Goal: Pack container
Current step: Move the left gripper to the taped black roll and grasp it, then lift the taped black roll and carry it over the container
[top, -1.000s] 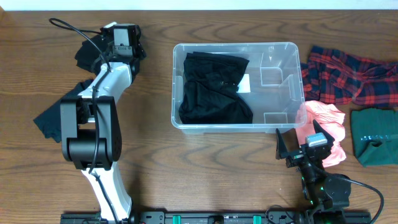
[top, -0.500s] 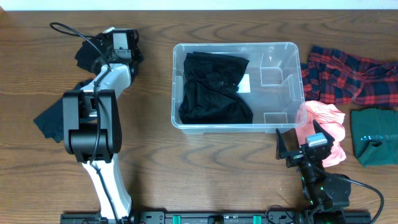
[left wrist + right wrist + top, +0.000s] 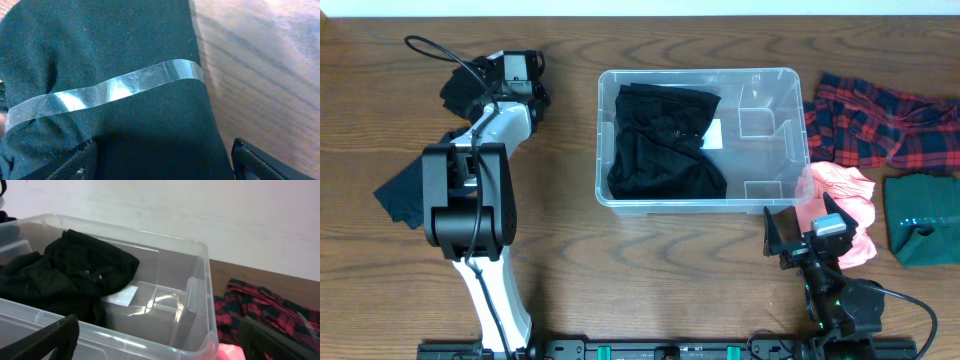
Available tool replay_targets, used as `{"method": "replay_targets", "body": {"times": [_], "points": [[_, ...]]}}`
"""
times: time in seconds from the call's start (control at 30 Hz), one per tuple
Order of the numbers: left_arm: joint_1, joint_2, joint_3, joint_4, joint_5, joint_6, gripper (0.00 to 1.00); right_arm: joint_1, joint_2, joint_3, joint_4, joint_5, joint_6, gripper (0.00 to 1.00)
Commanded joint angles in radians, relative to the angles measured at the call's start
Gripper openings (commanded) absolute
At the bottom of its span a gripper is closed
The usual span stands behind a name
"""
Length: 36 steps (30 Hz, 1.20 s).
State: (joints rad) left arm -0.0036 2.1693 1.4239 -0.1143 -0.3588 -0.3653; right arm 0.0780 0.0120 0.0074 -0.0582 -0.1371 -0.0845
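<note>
The clear plastic container point(image 3: 766, 150) stands at the middle of the table and holds a black garment point(image 3: 660, 145) in its left part. My left gripper point(image 3: 482, 88) is open at the far left, low over a dark folded garment point(image 3: 453, 92). In the left wrist view that garment point(image 3: 125, 50) has a clear tape band point(image 3: 110, 90), and my fingers point(image 3: 162, 162) straddle it. My right gripper point(image 3: 804, 236) is open and empty in front of the container's right corner. In the right wrist view the container point(image 3: 165, 242) and the black garment point(image 3: 75, 275) lie beyond my fingers point(image 3: 157, 345).
A second dark garment point(image 3: 395, 195) lies left of my left arm. A red plaid garment point(image 3: 880, 120), a pink garment point(image 3: 840, 200) and a green garment point(image 3: 920, 225) lie right of the container. The plaid point(image 3: 260, 310) also shows in the right wrist view.
My left arm has moved slightly down, bringing its gripper closer over the dark garment at the far left. The right arm has not moved.
</note>
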Motion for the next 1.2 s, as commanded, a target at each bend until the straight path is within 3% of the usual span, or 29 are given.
{"method": "replay_targets", "body": {"times": [0.0, 0.3, 0.47, 0.6, 0.77, 0.93, 1.17], "points": [[0.005, 0.025, -0.01, -0.053, -0.002, -0.003, 0.86, -0.01, -0.005, -0.002, -0.003, 0.006, -0.01, 0.99], [0.005, 0.025, -0.01, -0.176, -0.002, 0.016, 0.85, -0.01, -0.005, -0.002, -0.003, 0.006, -0.01, 0.99], [0.005, 0.024, -0.01, -0.2, -0.002, 0.016, 0.58, -0.01, -0.005, -0.002, -0.003, 0.006, -0.01, 0.99], [0.005, 0.024, -0.01, -0.203, -0.002, 0.016, 0.44, -0.01, -0.005, -0.002, -0.003, 0.006, -0.01, 0.99], [0.005, 0.014, -0.008, -0.203, -0.002, 0.06, 0.08, -0.01, -0.005, -0.002, -0.003, 0.006, -0.01, 0.99], [0.005, -0.062, -0.004, -0.226, -0.002, 0.165, 0.06, -0.01, -0.005, -0.002, -0.003, 0.006, -0.01, 0.99], [0.004, -0.279, -0.004, -0.269, 0.026, 0.171, 0.06, -0.01, -0.005, -0.002, -0.003, 0.006, -0.01, 0.99]]}}
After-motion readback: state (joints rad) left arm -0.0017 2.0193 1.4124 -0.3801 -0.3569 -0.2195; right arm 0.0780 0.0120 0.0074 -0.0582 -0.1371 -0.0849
